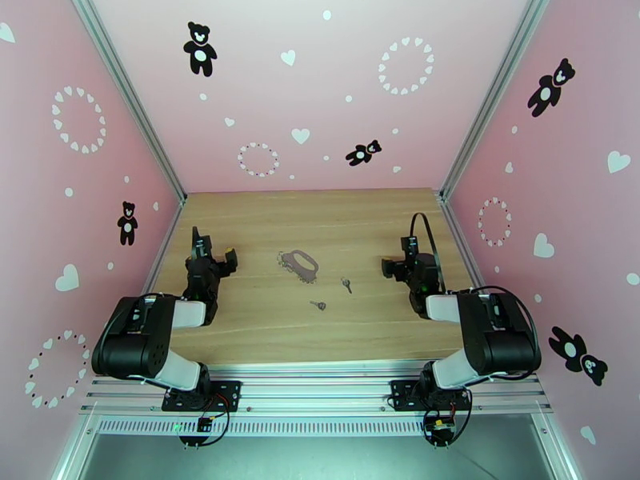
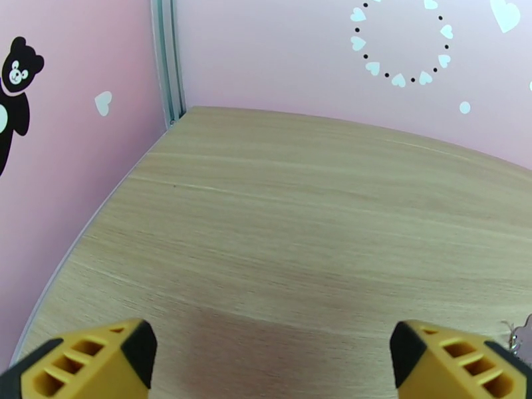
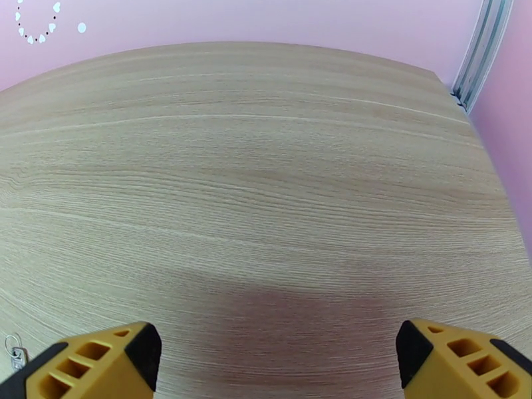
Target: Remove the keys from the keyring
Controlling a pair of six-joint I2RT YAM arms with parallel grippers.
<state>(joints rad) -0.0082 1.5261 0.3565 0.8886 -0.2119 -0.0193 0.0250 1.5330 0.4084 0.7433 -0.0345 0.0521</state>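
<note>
The keyring, a small pinkish-grey oval loop with a short beaded chain, lies flat on the wooden table near its middle. Two tiny dark keys lie loose in front of it, apart from the loop: one key to its right and the other key nearer the arms. My left gripper rests low at the left, open, with nothing between its yellow fingers. My right gripper sits at the right, also open and empty. One key peeks in at the right wrist view's bottom-left corner.
Pink walls with bear and heart decals enclose the table on three sides, with aluminium posts in the back corners. A bit of the chain shows at the left wrist view's right edge. Bare wood lies ahead of both grippers.
</note>
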